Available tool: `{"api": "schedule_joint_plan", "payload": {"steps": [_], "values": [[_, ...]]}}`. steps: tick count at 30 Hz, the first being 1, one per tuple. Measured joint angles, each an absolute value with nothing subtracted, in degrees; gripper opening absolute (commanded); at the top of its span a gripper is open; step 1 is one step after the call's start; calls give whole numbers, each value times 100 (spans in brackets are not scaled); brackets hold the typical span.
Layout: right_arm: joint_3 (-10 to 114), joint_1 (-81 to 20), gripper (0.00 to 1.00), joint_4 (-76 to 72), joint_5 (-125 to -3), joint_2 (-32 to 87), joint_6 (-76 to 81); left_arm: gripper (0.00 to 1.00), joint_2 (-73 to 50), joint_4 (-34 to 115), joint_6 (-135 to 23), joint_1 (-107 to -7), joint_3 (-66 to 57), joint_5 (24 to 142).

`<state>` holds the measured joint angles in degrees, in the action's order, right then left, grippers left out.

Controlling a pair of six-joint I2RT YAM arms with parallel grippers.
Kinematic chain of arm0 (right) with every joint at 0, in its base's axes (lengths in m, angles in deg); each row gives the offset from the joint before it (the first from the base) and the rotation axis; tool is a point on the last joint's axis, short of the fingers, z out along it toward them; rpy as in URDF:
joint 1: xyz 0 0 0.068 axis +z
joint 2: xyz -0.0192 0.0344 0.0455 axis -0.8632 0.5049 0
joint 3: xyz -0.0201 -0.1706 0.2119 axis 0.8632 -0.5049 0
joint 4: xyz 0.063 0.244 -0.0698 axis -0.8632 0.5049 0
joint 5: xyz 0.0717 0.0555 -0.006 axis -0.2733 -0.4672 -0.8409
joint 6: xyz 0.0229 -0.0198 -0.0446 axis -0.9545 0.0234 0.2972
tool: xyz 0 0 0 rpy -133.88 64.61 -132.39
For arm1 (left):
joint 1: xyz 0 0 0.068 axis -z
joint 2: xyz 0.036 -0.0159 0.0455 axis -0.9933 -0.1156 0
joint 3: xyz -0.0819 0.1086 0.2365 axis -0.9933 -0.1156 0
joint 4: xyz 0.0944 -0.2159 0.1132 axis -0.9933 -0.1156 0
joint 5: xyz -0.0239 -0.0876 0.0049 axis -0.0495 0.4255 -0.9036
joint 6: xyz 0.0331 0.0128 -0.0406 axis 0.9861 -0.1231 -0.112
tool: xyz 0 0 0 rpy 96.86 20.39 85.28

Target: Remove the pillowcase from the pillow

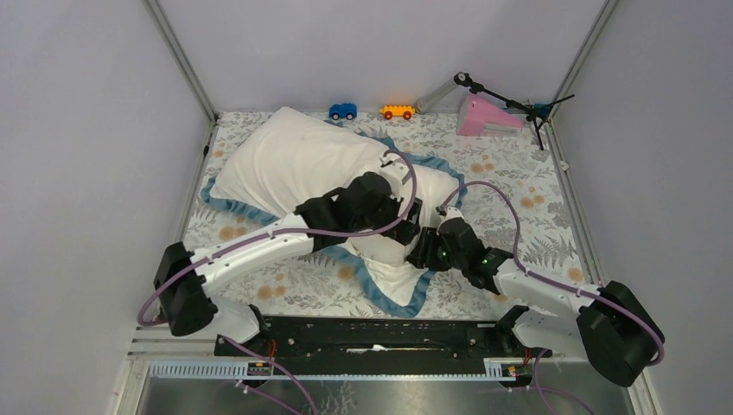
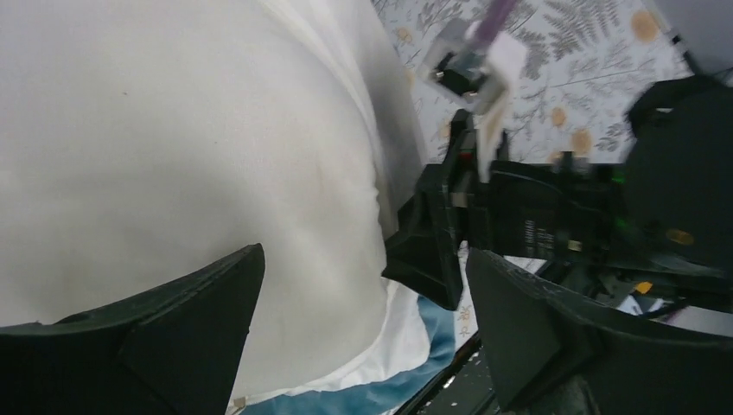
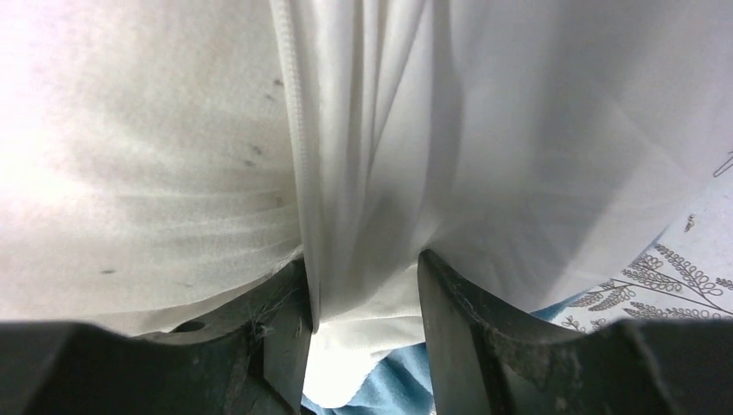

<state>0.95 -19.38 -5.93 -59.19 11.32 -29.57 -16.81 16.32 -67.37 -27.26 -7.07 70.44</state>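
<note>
With the pillow [image 1: 294,160] lying far left to centre and the pillowcase [image 1: 395,281] bunched at its near right end, the left gripper [image 2: 363,259], fingers spread wide, should pin the pillow while the right gripper [image 3: 363,259], fingers half-parted around a white fold with its hold unclear, clamps firmly before pulling near.

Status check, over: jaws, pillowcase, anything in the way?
Left gripper jaws wide open at pillow. Right gripper jaws parted, pillowcase fold between them. Pillowcase not off yet. Blue toy car, orange toy car far back, clear.
</note>
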Motion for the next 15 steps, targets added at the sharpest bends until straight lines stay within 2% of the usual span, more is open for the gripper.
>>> {"api": "schedule_joint_plan", "payload": {"steps": [5, 7, 8, 12, 13, 14, 15], "values": [[-194, -1938, 48, -897, -5869, 741, -3230, 99, -2450, 1359, -6575, -2689, -358, 6766], [-314, -1938, 47, -976, -5808, 588, -3350, 94, -2894, 1184, -6586, -2691, -144, 6464], [-364, -1938, 47, -1002, -5771, 511, -3409, 86, -3110, 1114, -6591, -2687, -56, 6309], [-513, -1938, 45, -1096, -5720, 326, -3545, 40, -3517, 994, -6698, -2696, 71, 5938], [-524, -1938, 45, -1100, -5720, 328, -3556, 27, -3523, 965, -6720, -2696, 93, 5896], [-526, -1938, 46, -1120, -5720, 361, -3562, 8, -3523, 930, -6722, -2696, 125, 5865], [-522, -1938, 47, -1146, -5723, 411, -3562, 0, -3523, 915, -6763, -2696, 154, 5841]]}}
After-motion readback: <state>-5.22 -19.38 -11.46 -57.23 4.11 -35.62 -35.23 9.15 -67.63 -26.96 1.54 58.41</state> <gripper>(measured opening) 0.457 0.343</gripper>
